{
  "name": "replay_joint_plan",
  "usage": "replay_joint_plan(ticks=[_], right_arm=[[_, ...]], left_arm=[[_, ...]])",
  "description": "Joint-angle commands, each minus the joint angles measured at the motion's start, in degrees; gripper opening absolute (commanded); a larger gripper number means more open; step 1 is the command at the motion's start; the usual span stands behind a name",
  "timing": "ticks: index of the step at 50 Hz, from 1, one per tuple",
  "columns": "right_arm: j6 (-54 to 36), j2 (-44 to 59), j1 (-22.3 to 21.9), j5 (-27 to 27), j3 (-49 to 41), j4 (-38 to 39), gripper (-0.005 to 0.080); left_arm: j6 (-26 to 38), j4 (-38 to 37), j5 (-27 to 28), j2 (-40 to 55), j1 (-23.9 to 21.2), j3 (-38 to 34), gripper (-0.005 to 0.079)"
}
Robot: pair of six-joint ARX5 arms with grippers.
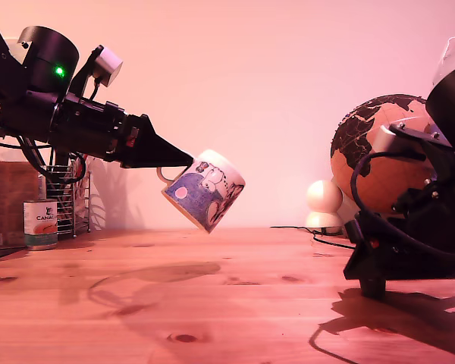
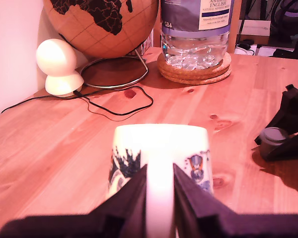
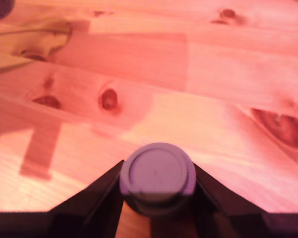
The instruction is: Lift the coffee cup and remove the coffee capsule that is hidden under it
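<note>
glossy coffee cup (image 1: 205, 189), knotty wood table (image 1: 235, 303)

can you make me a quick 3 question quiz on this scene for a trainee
1. True or false: the coffee cup is resting on the table.
2. What is my second gripper holding?
A. a tin can
B. the coffee capsule
C. nothing
3. Fill in: my first gripper grips the cup by its ____.

Key:
1. False. It hangs tilted in the air, clear of the wood.
2. B. The second wrist view shows the round capsule clamped between the fingers.
3. Handle. In the exterior view the gripper tip meets the loop handle; in the first wrist view the fingers close on a narrow white strip in front of the cup body.
</note>
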Motion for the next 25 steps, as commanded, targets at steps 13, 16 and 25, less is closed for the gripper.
replay_joint_plan(ticks=[13,16,25], right_arm=[[0.17,-2.54,0.33,-1.64,-0.98,-0.39,0.0398],[0.13,-3.78,0.33,-1.60,-0.98,-0.79,0.0398],[-1.27,-8.26,0.31,-1.46,-0.98,-2.67,0.0400]], left_arm=[[-0.17,1.29,0.63,-1.29,-0.22,0.15,-0.0022],[-0.20,1.29,0.66,-1.29,-0.22,0.15,-0.0022],[-0.22,1.14,0.68,-1.29,-0.22,0.15,-0.0022]])
